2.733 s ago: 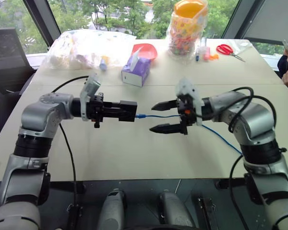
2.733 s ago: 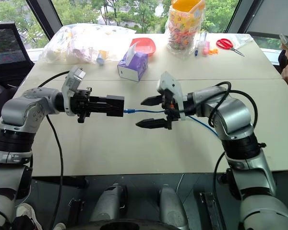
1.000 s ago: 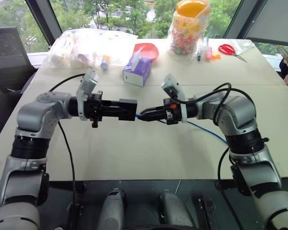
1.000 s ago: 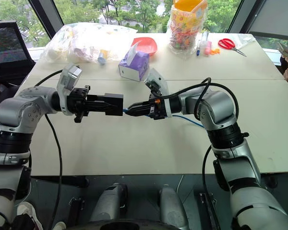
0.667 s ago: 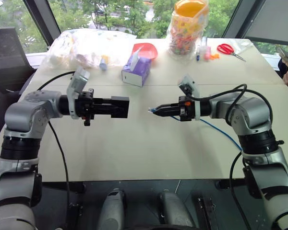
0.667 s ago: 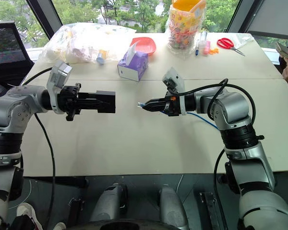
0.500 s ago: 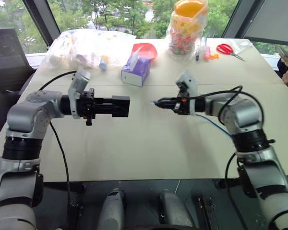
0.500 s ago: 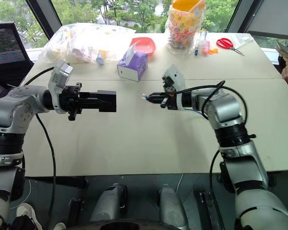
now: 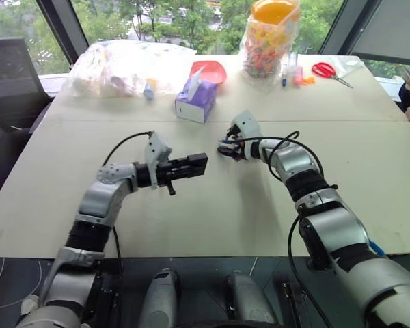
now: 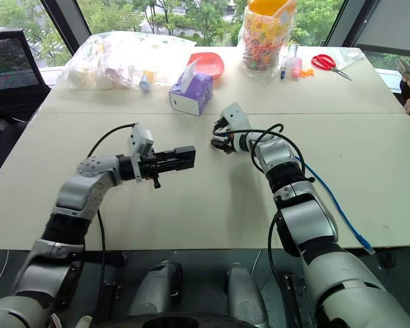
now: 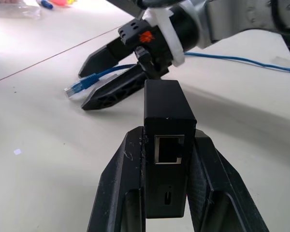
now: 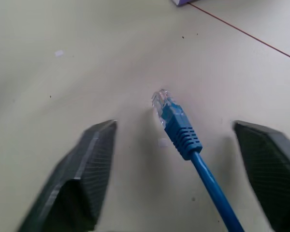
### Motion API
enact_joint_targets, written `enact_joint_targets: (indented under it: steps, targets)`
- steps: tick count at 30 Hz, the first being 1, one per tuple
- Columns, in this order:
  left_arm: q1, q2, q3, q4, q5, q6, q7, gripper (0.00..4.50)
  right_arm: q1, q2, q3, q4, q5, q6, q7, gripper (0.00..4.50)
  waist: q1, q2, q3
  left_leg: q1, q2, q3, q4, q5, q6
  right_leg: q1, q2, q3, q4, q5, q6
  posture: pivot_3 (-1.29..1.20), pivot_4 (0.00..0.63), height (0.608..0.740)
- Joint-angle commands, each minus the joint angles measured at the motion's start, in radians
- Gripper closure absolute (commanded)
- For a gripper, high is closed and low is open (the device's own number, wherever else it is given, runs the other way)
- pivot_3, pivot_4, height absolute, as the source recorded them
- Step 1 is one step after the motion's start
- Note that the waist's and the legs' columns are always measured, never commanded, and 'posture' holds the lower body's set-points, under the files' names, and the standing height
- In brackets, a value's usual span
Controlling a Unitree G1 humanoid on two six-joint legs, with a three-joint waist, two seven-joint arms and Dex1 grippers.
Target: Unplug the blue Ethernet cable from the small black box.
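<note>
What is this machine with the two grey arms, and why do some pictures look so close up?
It is a robot shaped a bit like a person, standing at a table. Two pictures come from cameras in its head, looking down over its arms. The two close-up ones come from little cameras on its wrists, looking along its black fingers.

Its left gripper is squeezed shut on a small black box. You can see the empty socket on the box's end, so nothing is plugged in. Its right gripper is open, and the blue Ethernet cable lies loose on the table between its fingers, with its clear plug at the tip.

Further back sit a purple tissue box, a red bowl, red scissors, a bag of colourful bits and a clear plastic bag.
</note>
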State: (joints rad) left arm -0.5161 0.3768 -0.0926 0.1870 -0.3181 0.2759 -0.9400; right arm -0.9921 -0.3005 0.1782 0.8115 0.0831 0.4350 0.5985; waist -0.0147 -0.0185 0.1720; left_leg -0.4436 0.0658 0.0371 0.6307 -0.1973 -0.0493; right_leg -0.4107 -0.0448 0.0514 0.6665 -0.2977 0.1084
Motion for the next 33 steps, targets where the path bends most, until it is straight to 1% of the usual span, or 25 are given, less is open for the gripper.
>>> enact_joint_targets:
  steps: [1,5,7,10,13,17,19,20,22,26,27,32,33]
  targets:
    - [-0.032,-0.058,0.021,0.066,0.051,-0.130,0.094,4.00,0.006,-0.057,-0.065,-0.149,0.019,0.053,0.007,0.05,0.003,0.000,0.000,0.000,0.000,0.000,0.000,0.000,0.000,0.000,0.000,0.000,0.000,0.000,0.000,0.00,0.150,0.735]
    - [-0.054,-0.111,0.020,0.163,0.093,-0.245,0.145,4.00,0.096,-0.119,-0.114,-0.383,0.044,0.174,-0.002,0.05,0.003,0.000,0.000,0.000,0.000,0.000,0.000,0.000,0.000,0.000,0.000,0.000,0.000,0.000,0.000,0.00,0.150,0.735]
    - [-0.064,-0.135,0.020,0.224,0.113,-0.300,0.171,4.00,0.180,-0.157,-0.146,-0.557,0.080,0.276,0.009,0.05,0.005,0.000,0.000,0.000,0.000,0.000,0.000,0.000,0.000,0.000,0.000,0.000,-0.001,0.000,0.000,0.00,0.150,0.735]
    - [-0.077,-0.150,0.014,0.325,0.153,-0.386,0.202,4.00,0.297,-0.193,-0.157,-0.768,0.121,0.399,0.020,0.05,0.003,0.000,0.000,0.000,0.000,-0.001,-0.001,0.000,0.000,0.001,0.000,0.000,-0.001,0.000,0.000,0.00,0.150,0.735]
    - [-0.089,-0.164,0.007,0.450,0.183,-0.458,0.214,4.00,0.448,-0.196,-0.144,-1.002,0.185,0.534,0.021,0.05,0.000,0.000,0.000,0.001,0.000,0.000,0.000,0.000,0.000,0.001,0.000,0.000,-0.001,0.000,0.000,0.00,0.150,0.735]
    - [-0.087,-0.148,0.010,0.542,0.202,-0.508,0.201,4.00,0.547,-0.186,-0.120,-1.170,0.229,0.620,0.007,0.05,-0.001,0.001,-0.001,0.001,0.000,-0.001,0.000,0.000,0.000,0.002,0.000,0.000,-0.001,0.000,0.000,0.00,0.150,0.735]
    - [-0.069,-0.124,0.017,0.549,0.198,-0.520,0.180,2.95,0.576,-0.183,-0.126,-1.227,0.256,0.657,-0.001,0.00,-0.005,0.001,-0.001,0.002,0.000,-0.001,0.002,0.000,0.000,0.003,0.000,0.000,-0.001,0.000,0.000,0.00,0.150,0.735]
    - [-0.060,-0.112,0.022,0.544,0.195,-0.521,0.173,2.60,0.587,-0.189,-0.128,-1.248,0.266,0.667,0.000,0.00,-0.006,0.001,-0.001,0.003,0.000,-0.001,0.002,0.000,0.001,0.004,0.000,0.000,-0.001,0.000,0.000,0.00,0.150,0.735]
    - [-0.047,-0.095,0.031,0.526,0.185,-0.511,0.162,1.71,0.598,-0.200,-0.133,-1.276,0.281,0.683,-0.002,0.00,-0.006,0.000,-0.002,0.004,0.000,-0.001,0.002,0.000,0.001,0.004,0.000,0.000,-0.001,0.000,-0.001,0.00,0.150,0.735]
    - [0.012,-0.037,0.065,0.381,0.121,-0.418,0.111,0.11,0.611,-0.236,-0.171,-1.320,0.327,0.712,0.011,0.00,-0.010,0.000,-0.002,0.004,0.000,-0.001,0.000,0.000,0.001,0.004,0.001,0.000,-0.001,0.000,-0.001,0.00,0.150,0.735]
    - [0.033,-0.015,0.074,0.319,0.098,-0.368,0.099,0.05,0.618,-0.252,-0.179,-1.329,0.336,0.713,0.019,0.00,-0.010,0.000,-0.002,0.004,0.000,-0.001,0.000,0.000,0.001,0.003,0.001,0.000,-0.001,0.000,-0.001,0.00,0.150,0.735]
    - [0.110,0.082,0.113,0.044,0.003,-0.161,0.057,0.05,0.626,-0.322,-0.211,-1.362,0.382,0.710,0.053,0.00,-0.004,0.000,-0.001,0.002,0.000,-0.002,-0.001,0.000,0.001,0.002,0.001,0.000,-0.001,0.000,-0.001,0.00,0.150,0.735]
    - [0.122,0.103,0.125,-0.018,-0.033,-0.098,0.047,0.05,0.622,-0.335,-0.220,-1.367,0.394,0.711,0.061,0.00,-0.001,0.000,-0.001,0.002,0.000,-0.002,-0.001,0.000,0.001,0.002,0.001,0.000,-0.001,0.000,-0.001,0.00,0.150,0.735]
